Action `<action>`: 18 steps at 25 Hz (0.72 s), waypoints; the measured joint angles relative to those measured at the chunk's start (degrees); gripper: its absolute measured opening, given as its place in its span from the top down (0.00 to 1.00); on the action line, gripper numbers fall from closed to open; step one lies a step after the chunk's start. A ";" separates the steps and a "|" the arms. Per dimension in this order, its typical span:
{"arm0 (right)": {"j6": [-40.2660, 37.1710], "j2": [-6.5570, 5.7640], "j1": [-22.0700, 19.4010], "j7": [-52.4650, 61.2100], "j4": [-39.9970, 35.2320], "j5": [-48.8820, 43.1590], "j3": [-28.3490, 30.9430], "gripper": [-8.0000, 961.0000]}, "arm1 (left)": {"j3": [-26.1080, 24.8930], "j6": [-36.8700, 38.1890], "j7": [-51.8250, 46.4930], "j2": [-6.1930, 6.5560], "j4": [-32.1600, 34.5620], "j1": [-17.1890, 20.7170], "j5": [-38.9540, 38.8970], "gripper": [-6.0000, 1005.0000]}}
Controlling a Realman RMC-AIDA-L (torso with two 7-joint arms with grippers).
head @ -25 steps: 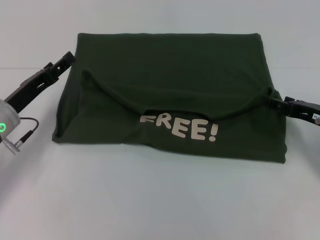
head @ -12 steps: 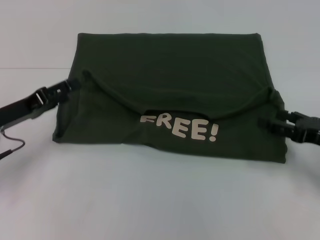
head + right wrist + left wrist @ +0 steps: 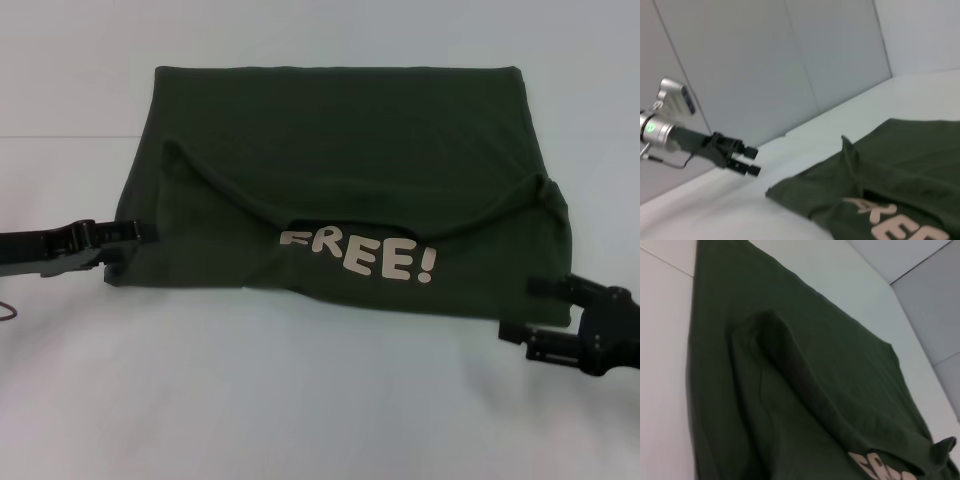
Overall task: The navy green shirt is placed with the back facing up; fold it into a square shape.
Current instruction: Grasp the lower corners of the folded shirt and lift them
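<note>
The navy green shirt (image 3: 340, 190) lies folded on the white table (image 3: 300, 400), its near layer turned over so the pale "FREE!" lettering (image 3: 360, 258) shows. My left gripper (image 3: 132, 240) is open at the shirt's left edge, close to the near-left corner, and holds nothing. The right wrist view shows the same left gripper (image 3: 747, 160) with its fingers apart, beside the shirt (image 3: 900, 165). My right gripper (image 3: 525, 310) is open at the shirt's near-right corner. The left wrist view is filled with the shirt (image 3: 790, 390) and its folded ridge.
The white table extends in front of the shirt and on both sides of it. Grey wall panels (image 3: 765, 65) rise behind the table on the left arm's side.
Both grippers have moved toward me. The left slid along the shirt's left edge to the near-left corner. The right left the fold's right end and now sits at the near-right corner.
</note>
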 joint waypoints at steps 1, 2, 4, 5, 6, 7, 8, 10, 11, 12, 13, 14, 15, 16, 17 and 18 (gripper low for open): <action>0.32 0.21 0.03 -0.34 0.02 -1.03 -0.07 0.02 | 0.13 -0.22 0.52 -0.04 0.05 -0.26 0.36 0.17; 0.48 0.32 0.13 -0.56 0.07 -1.78 -0.07 0.02 | 0.23 -0.43 1.60 -0.09 0.09 -0.58 0.70 0.17; 0.88 0.50 0.52 -0.85 0.19 -3.49 -0.08 0.01 | 0.37 -1.13 3.28 -0.17 0.11 -1.12 1.31 0.18; 0.99 0.54 0.70 -0.92 0.25 -4.13 -0.09 0.01 | 0.44 -1.91 3.84 -0.19 0.04 -1.57 2.00 0.18; 1.13 0.58 0.87 -0.96 0.30 -4.78 -0.10 0.01 | 0.46 -2.38 3.99 -0.18 0.00 -1.84 2.47 0.18; 1.21 0.62 0.99 -0.98 0.30 -5.24 -0.11 0.01 | 0.49 -3.24 4.10 -0.15 -0.09 -2.28 3.51 0.18; 1.24 0.66 1.06 -0.99 0.30 -5.61 -0.13 0.01 | 0.58 -4.02 4.38 -0.12 -0.14 -2.75 4.51 0.18; 1.26 0.72 1.14 -1.03 0.30 -5.98 -0.35 0.02 | 0.99 -5.22 4.92 -0.12 -0.18 -3.41 5.95 0.18; 1.28 0.74 1.15 -1.04 0.29 -6.04 -0.51 0.02 | 1.30 -5.70 5.06 -0.15 -0.18 -3.62 6.39 0.18; 1.29 0.75 1.15 -1.04 0.29 -6.08 -0.68 0.02 | 1.97 -6.58 5.15 -0.21 -0.19 -3.89 7.04 0.18; 1.31 0.75 1.15 -1.05 0.29 -6.10 -0.81 0.02 | 2.35 -7.12 5.16 -0.24 -0.19 -4.05 7.37 0.18; 1.32 0.76 1.14 -1.05 0.30 -6.12 -0.94 0.02 | 3.10 -8.52 5.15 -0.32 -0.25 -4.42 8.02 0.18; 1.32 0.76 1.16 -1.06 0.30 -6.13 -1.00 0.01 | 3.48 -9.43 5.09 -0.39 -0.40 -4.60 8.31 0.18; 1.32 0.77 1.18 -1.06 0.30 -6.13 -1.02 0.01 | 3.70 -10.31 5.03 -0.45 -0.61 -4.78 8.49 0.18; 1.32 0.78 1.20 -1.06 0.31 -6.14 -1.03 0.01 | 3.82 -11.15 5.00 -0.49 -0.90 -5.02 8.57 0.18; 1.32 0.78 1.25 -1.06 0.32 -6.15 -1.03 0.01 | 3.90 -11.73 4.99 -0.56 -1.17 -5.22 8.59 0.18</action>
